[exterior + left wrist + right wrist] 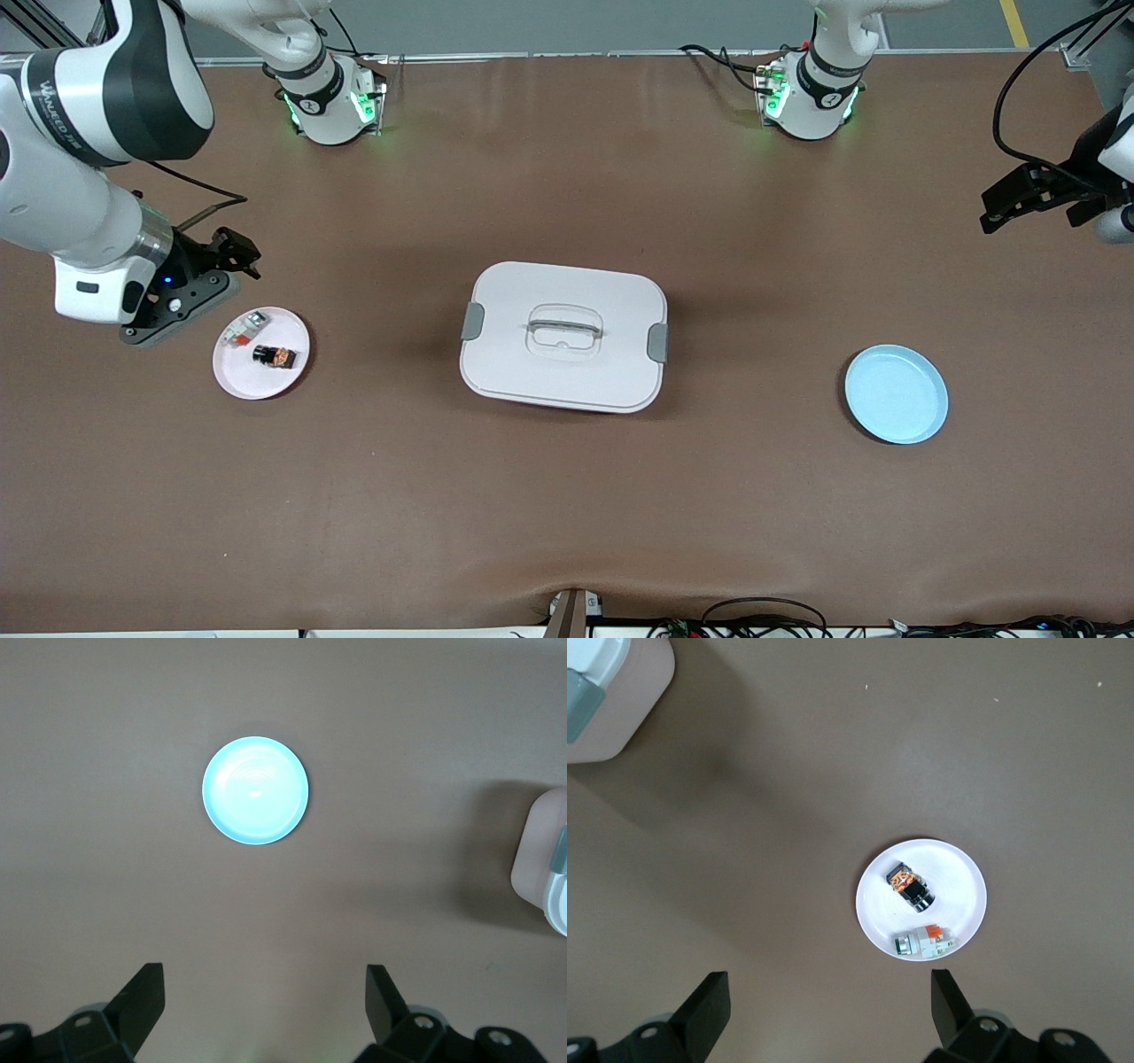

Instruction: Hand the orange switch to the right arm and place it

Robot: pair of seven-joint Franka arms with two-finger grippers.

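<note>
The orange switch (pixel 275 356) (pixel 908 886), a tiny black block with orange marks, lies on a small pale pink plate (pixel 232 377) (pixel 957 881) at the right arm's end of the table. My right gripper (pixel 237 252) (pixel 828 983) hangs open and empty over bare table beside that plate. My left gripper (pixel 1005 202) (pixel 263 979) is open and empty, high over bare table at the left arm's end. A light blue plate (pixel 896 394) (pixel 255 790) lies empty there.
A white-and-grey piece with a red-orange part (pixel 244 330) (pixel 926 942) shares the pink plate with the switch. A white lidded box (pixel 564 336) (pixel 542 868) (pixel 607 691) with grey clasps and a top handle sits mid-table between the two plates.
</note>
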